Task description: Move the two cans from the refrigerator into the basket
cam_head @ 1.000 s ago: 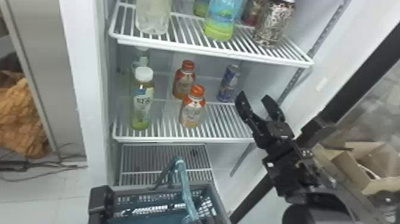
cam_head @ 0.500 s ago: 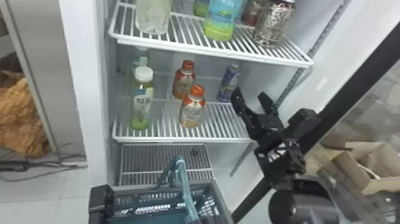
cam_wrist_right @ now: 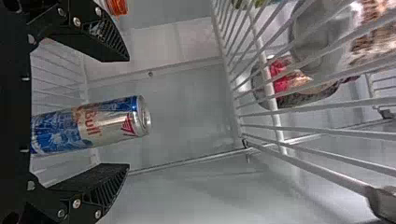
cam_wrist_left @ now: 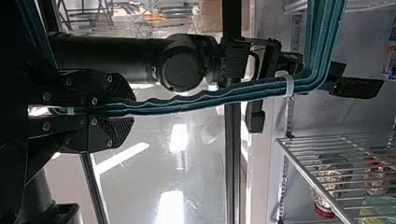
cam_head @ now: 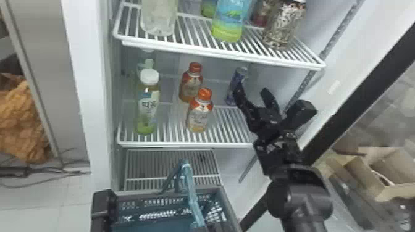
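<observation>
Now the right gripper (cam_head: 251, 87) gapes wide, empty, before the slim blue-silver can (cam_head: 239, 75), room either side; left gripper (cam_head: 197, 229) clamps the teal plastic handle (cam_head: 192, 199).

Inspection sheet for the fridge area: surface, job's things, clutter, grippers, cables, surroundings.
Surface: middle shelf, white wire.
Job's things: one can upright on it; basket lower, in front.
Clutter: bottles left of the can; more drinks on the shelf above.
Left gripper: shut on the handle.
Right gripper: open, lined up with the can.
Cables: black, on the floor at left.
Surroundings: open cartons at right.
</observation>
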Robot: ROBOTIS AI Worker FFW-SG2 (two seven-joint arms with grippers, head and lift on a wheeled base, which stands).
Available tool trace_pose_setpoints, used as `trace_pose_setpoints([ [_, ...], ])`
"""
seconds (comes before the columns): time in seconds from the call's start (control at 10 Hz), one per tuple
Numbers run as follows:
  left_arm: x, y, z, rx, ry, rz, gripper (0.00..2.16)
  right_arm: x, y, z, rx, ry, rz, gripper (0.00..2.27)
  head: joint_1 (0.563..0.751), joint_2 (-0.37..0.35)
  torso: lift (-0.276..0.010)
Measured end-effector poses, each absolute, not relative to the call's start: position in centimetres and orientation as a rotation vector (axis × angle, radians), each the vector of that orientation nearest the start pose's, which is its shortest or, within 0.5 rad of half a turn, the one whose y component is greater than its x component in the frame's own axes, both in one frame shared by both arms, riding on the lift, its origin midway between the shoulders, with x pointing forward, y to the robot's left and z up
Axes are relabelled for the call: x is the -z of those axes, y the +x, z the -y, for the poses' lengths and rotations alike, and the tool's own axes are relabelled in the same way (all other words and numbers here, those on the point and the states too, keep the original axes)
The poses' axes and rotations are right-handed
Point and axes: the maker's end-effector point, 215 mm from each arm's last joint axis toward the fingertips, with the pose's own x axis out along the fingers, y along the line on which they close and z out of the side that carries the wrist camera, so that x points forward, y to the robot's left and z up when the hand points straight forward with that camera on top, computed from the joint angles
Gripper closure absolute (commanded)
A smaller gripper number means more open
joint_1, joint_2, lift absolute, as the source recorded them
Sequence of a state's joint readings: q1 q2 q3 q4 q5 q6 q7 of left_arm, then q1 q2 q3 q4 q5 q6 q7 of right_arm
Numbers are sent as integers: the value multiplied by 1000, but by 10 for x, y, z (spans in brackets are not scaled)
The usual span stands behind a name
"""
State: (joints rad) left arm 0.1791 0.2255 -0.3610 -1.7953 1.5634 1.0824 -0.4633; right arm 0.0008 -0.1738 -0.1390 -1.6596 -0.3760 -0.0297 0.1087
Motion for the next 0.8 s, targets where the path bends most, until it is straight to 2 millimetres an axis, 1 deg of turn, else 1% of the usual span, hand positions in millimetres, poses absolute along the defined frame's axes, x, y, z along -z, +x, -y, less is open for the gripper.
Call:
trace_pose_setpoints([
  [0.4,290,243,102,1406,-1420,-939,1208,263,619,337,42,160,146,223,695,-350,-266],
  [0.7,289,243,102,1408,-1419,-939,1210,264,633,334,60,155,133,223,695,-350,-266],
  [0.8,289,243,102,1409,-1419,-939,1210,268,637,333,64,167,120,223,695,-350,-266],
])
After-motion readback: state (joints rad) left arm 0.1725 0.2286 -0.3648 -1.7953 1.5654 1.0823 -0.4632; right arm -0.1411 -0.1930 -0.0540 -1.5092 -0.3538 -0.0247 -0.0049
